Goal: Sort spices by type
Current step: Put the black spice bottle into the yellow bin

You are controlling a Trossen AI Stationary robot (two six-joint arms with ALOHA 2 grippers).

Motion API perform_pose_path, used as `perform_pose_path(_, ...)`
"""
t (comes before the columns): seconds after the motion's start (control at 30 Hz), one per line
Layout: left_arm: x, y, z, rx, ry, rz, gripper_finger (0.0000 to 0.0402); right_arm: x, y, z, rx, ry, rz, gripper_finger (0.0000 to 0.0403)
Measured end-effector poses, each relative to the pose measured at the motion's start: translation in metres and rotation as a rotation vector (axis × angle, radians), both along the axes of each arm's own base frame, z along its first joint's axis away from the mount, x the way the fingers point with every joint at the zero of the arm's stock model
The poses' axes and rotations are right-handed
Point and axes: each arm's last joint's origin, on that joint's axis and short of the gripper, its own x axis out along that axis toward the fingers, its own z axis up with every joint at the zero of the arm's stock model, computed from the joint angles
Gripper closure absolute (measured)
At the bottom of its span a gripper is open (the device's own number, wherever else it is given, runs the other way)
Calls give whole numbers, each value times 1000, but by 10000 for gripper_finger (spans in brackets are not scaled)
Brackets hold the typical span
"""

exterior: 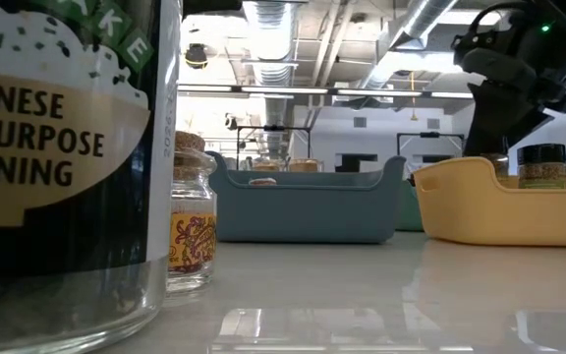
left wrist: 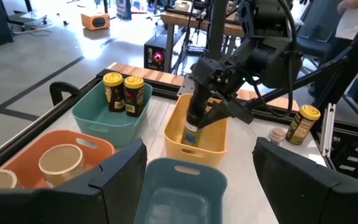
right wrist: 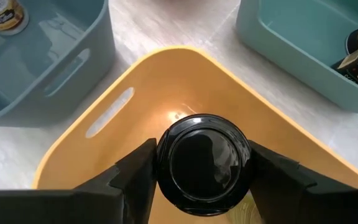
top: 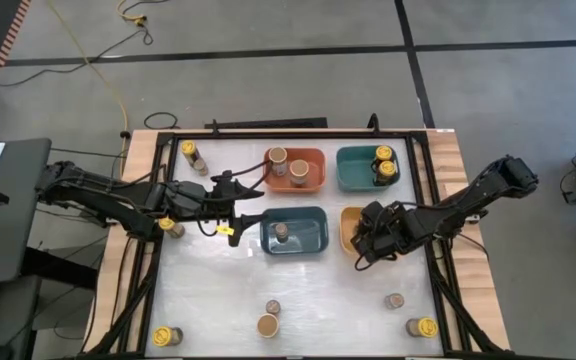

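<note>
Our right hand (top: 371, 240) sits over the yellow bin (right wrist: 104, 118) at about 3 o'clock of the bench (top: 318, 300), its fingers closed around a dark-lidded jar (right wrist: 204, 163) inside that bin. Our left hand (top: 251, 196) hovers at 10 o'clock near the orange bin (top: 313, 180), fingers half open and empty.

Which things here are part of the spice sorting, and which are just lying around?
Part of the job:
- dark-lidded jar between the right hand's fingers, over the yellow bin
- yellow-lidded jars
- tan-lidded jars
- teal bin, orange bin, blue bin

Lying about:
- yellow cable on the floor
</note>
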Motion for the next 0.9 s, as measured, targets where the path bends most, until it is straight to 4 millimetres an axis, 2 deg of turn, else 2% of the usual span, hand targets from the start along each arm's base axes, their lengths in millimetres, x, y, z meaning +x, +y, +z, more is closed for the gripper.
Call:
perform_pose_path(0.3,0,0,-2,-5,19,2,121,-1,2,0,0,0,11,153)
perform_pose_path(0.9,0,0,-2,-4,19,1,121,0,2,3,2,-6,13,80)
